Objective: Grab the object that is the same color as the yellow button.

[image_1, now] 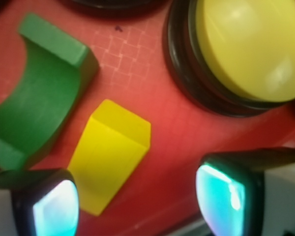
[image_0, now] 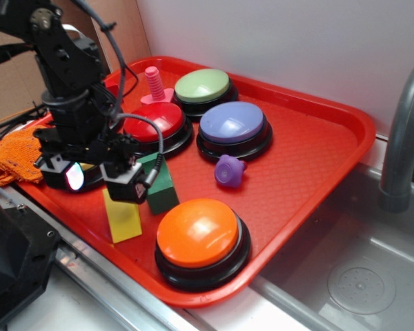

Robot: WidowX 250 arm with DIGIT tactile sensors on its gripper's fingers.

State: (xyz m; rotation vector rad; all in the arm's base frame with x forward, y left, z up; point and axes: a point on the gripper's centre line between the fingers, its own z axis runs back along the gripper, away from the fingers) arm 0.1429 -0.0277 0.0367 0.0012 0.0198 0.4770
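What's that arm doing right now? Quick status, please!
Tool open, empty, above the red tray. Small solid yellow wedge block lies between the fingers, ungrasped. Dark green arched block close beside it; pale yellow domed button opposite.

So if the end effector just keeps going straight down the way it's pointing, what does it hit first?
Most likely the yellow wedge block. The end effector points down at the red tray, open, with the block lying partly between its fingers, nearer one side. Depth is unclear.
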